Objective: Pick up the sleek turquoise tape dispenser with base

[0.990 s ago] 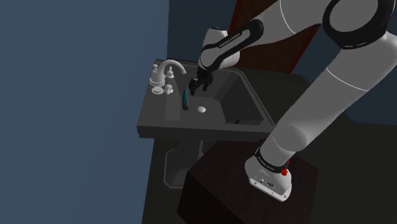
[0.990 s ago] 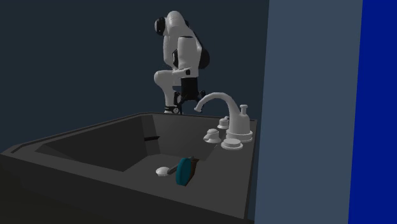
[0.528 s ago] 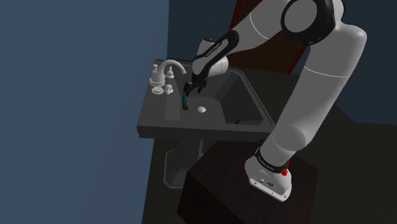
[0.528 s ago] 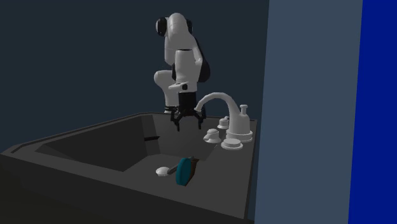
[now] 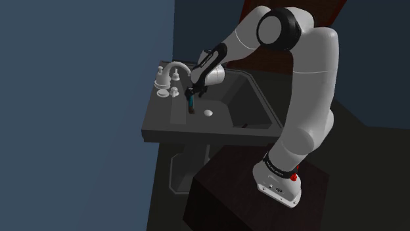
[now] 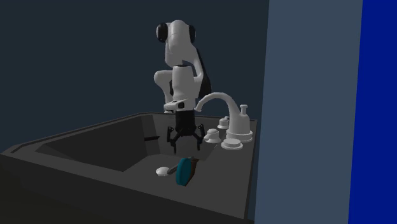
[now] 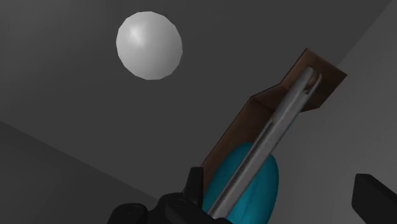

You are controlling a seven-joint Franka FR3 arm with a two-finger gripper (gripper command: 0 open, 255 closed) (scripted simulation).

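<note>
The turquoise tape dispenser (image 5: 191, 105) stands on edge on the dark sink floor, close to the wall below the faucet. In the second exterior view the dispenser (image 6: 185, 170) lies beside the pale drain plug (image 6: 164, 170). My gripper (image 6: 184, 146) hangs open just above it, fingers spread, not touching. In the shoulder view the gripper (image 5: 191, 94) sits right over the dispenser. In the wrist view the dispenser (image 7: 251, 188) shows a turquoise body, a grey strip and a brown base. It lies between the fingers of the gripper (image 7: 280, 181), nearer one fingertip (image 7: 194, 181).
A white faucet (image 6: 224, 109) with two handles rises on the sink's rim (image 5: 161, 131) right beside the arm. The round drain (image 7: 149, 44) lies a short way from the dispenser. The dark sloping basin walls (image 6: 95, 143) enclose the gripper. My stand (image 5: 256, 197) is at the shoulder view's lower right.
The arm has swung over and lowered the open gripper into the basin, from rim height down to just above the dispenser. The dispenser has not moved.
</note>
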